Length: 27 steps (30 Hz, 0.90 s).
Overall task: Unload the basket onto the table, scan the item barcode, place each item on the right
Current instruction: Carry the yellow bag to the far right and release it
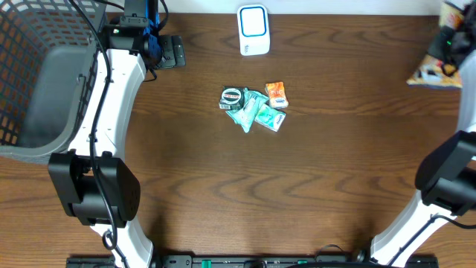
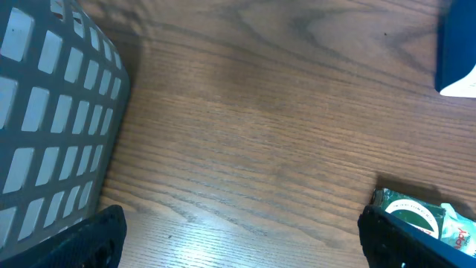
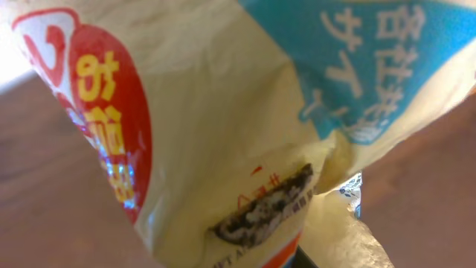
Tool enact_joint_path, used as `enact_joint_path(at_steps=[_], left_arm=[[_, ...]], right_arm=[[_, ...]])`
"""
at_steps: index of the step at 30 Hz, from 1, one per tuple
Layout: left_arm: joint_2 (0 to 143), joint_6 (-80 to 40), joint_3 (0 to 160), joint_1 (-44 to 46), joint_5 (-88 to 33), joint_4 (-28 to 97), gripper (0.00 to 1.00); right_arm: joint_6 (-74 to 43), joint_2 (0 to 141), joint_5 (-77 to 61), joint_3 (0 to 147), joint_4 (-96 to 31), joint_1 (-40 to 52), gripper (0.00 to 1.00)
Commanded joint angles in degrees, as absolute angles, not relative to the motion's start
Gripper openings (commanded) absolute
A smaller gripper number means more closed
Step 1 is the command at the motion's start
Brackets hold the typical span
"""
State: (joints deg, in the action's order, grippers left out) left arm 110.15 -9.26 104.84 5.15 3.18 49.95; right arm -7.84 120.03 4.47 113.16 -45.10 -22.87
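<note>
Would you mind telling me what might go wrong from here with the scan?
The packet is crumpled where it is held, and no barcode shows in the right wrist view, so the scanner may fail to read it. The packet is also far to the right of the scanner, so it might slip out during the long carry across.

Basket left, green packet right, fingers spread
</note>
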Motion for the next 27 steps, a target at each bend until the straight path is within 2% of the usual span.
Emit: enact_joint_path(at_steps=[1, 2, 3, 4, 5, 7, 12, 16, 19, 21, 24, 27], left_arm=[[108.97, -10.17, 105.54, 5.15, 3.7, 50.13, 0.98], [108.97, -10.17, 105.54, 5.15, 3.68, 50.13, 0.98], [108.97, -10.17, 105.54, 5.15, 3.7, 50.13, 0.98], [108.97, -10.17, 105.54, 5.15, 3.7, 50.13, 0.98], [108.97, -10.17, 105.54, 5.15, 3.7, 50.13, 0.98], [108.97, -10.17, 105.54, 5.15, 3.7, 50.13, 0.98], [108.97, -10.17, 105.54, 5.15, 3.68, 50.13, 0.98], [108.97, -10.17, 105.54, 5.15, 3.68, 50.13, 0.98], [108.97, -10.17, 105.54, 5.15, 3.7, 50.13, 0.98], [108.97, -10.17, 105.54, 5.15, 3.68, 50.13, 0.98], [108.97, -10.17, 105.54, 5.15, 3.7, 50.13, 0.98], [108.97, -10.17, 105.54, 5.15, 3.7, 50.13, 0.98]], right_arm=[[-5.08, 122.15, 6.55, 113.54, -46.7, -26.04, 0.03], [-5.08, 122.78, 6.57, 113.54, -47.2, -26.96, 0.11], [-5.13, 123.13, 6.55, 113.51, -47.48, -27.73, 0.25], [-5.3, 123.76, 6.55, 113.51, -47.77, -28.56, 0.48], [-5.32, 123.94, 6.52, 113.51, -47.99, -29.04, 0.59], [-5.76, 124.38, 6.5, 113.51, -48.6, -29.89, 0.71], [-5.98, 123.94, 3.05, 113.54, -49.67, -29.95, 0.88], [-6.46, 122.72, -8.67, 113.54, -50.0, -28.62, 0.98], [-9.74, 121.38, -24.14, 113.54, -50.17, -27.42, 0.99], [-10.7, 120.84, -34.26, 113.54, -50.17, -26.85, 0.99], [-10.68, 120.42, -47.81, 113.54, -50.19, -25.67, 0.91], [-10.68, 120.4, -55.11, 113.54, -50.85, -23.88, 0.88]])
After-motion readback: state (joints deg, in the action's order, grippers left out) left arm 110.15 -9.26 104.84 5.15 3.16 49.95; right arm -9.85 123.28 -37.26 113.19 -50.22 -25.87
